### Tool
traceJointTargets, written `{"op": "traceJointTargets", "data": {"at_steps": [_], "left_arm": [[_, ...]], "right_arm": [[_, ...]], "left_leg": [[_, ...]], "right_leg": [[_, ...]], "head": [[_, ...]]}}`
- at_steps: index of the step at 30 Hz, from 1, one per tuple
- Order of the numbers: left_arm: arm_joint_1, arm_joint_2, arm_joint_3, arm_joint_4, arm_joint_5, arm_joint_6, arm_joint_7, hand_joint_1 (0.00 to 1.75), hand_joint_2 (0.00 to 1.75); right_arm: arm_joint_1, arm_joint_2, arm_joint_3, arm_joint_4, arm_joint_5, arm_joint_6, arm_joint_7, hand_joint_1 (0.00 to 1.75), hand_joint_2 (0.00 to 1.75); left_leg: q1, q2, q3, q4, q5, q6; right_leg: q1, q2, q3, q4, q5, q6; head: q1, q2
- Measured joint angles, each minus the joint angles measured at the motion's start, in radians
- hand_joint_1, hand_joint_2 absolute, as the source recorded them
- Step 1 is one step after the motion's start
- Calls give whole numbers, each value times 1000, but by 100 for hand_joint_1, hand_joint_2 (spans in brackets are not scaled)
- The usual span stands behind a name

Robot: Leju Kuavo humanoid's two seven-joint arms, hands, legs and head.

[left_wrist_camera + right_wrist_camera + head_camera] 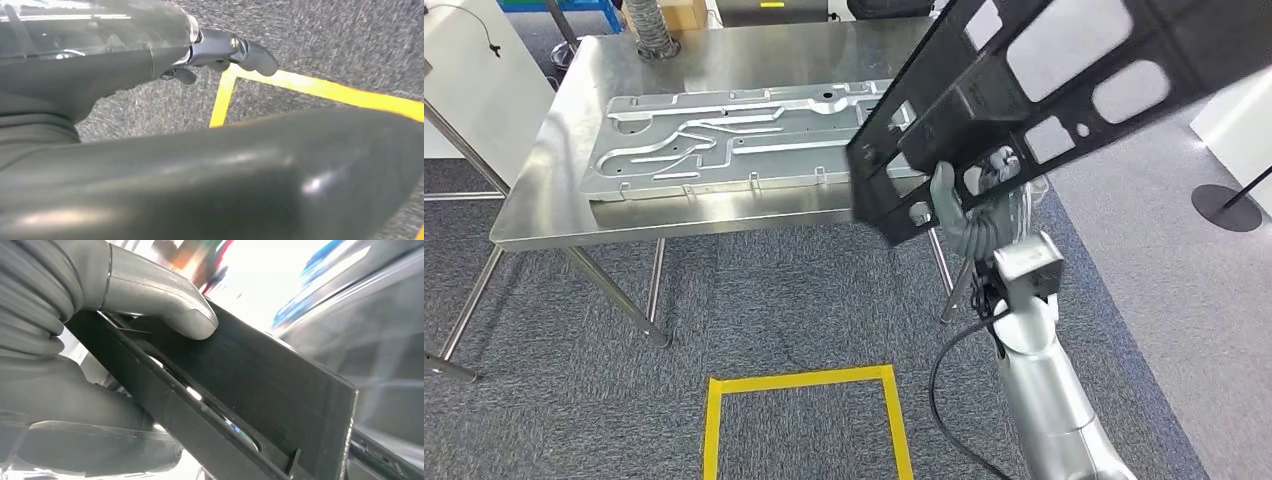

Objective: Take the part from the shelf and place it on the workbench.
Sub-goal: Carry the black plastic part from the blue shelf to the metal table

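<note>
Right hand (969, 205): closed around the lower end of the black part (1044, 95), seen in the head view at the near right corner of the workbench. In the right wrist view the grey thumb (165, 305) is pressed flat on one face of the part (260, 390), with the rest of the hand on the opposite side, so the panel is clamped between them.

Black part: a flat, dark frame with several rounded cut-outs, held tilted, its low end in the hand and its high end rising toward the upper right of the head view. It is carried in the air above the right end of the workbench; contact with the table cannot be told.

Left hand (220, 52): seen in the left wrist view above grey carpet and a yellow floor line (320, 90). Dark fingers (255, 55) are bent and nothing is seen in them; how far they are closed cannot be told from this angle.

Workbench (544, 210): a stainless steel table on angled legs. A large pressed metal panel (744, 145), silver with raised channels, lies flat on its top, partly overlapped in view by the black part.

Floor: grey carpet (574, 400) with a yellow taped rectangle (804, 380) in front of the bench. A ribbed hose (649, 30) stands at the far edge of the table.
</note>
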Motion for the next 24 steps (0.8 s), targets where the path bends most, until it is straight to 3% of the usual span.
{"op": "traceJointTargets", "data": {"at_steps": [2,3,6,7,8,12,14,16,18,19,22,23,24], "left_arm": [[1,-1,2,0,0,0,-3,0,0],[3,-1,3,0,0,0,-4,0,0],[3,-4,3,0,0,-1,-8,0,0],[1,-4,3,0,0,-3,-9,0,0],[-1,-4,2,0,0,-5,-10,0,0],[-5,-4,-9,0,-1,-13,-9,0,0],[-8,-5,-16,0,-1,-14,-8,0,0],[-11,-5,-22,0,-1,-13,-6,0,0],[-11,-5,-26,0,0,-12,-4,0,0],[-11,-5,-28,0,0,-11,-3,0,0],[-9,-3,-32,0,0,-3,-1,0,0],[-9,-2,-32,0,0,0,-1,0,0],[-8,-1,-32,0,0,2,-1,0,0]], "right_arm": [[-45,-17,-1,74,251,-174,114,175,175],[-69,-27,-1,115,390,-239,175,175,175],[-155,-51,-1,228,782,-351,348,175,175],[-189,-57,0,267,879,-366,390,175,175],[-224,-63,1,309,959,-367,421,175,175],[-363,-80,46,463,1119,-321,511,175,175],[-430,-82,120,540,1131,-300,538,175,175],[-479,-72,217,625,1135,-289,539,175,175],[-502,-50,304,710,1138,-284,516,175,175],[-510,-34,340,751,1139,-282,502,175,175],[-539,19,429,859,1142,-278,468,175,175],[-548,36,453,892,1142,-277,463,175,175],[-555,51,475,921,1142,-277,461,175,175]], "left_leg": [[0,-2,10,1,-12,1],[0,-3,19,1,-19,0],[-2,-3,47,5,-46,-9],[-3,-3,52,6,-54,-13],[-4,-2,53,6,-61,-19],[-3,0,55,39,-73,-42],[2,0,4,131,-95,-52],[4,1,-82,253,-133,-59],[4,1,-136,289,-145,-58],[3,1,-139,255,-122,-53],[-10,1,-104,65,29,-24],[-14,1,-95,26,61,-18],[-17,1,-90,7,72,-14]], "right_leg": [[-2,-1,-70,70,-28,6],[-3,-2,-82,57,-14,7],[-3,-2,-50,-119,125,2],[-1,-2,-40,-164,156,-5],[1,-2,-36,-188,172,-12],[0,-2,-15,-199,161,-42],[-1,-1,3,-202,152,-53],[0,3,20,-202,137,-58],[3,5,44,-202,118,-58],[5,5,58,-202,107,-58],[11,4,95,-204,76,-55],[13,4,102,-207,68,-51],[14,4,108,-207,65,-46]], "head": [[0,0],[0,0],[0,0],[0,0],[0,0],[-1,0],[0,0],[-1,0],[-1,0],[-1,0],[0,0],[0,0],[0,0]]}}
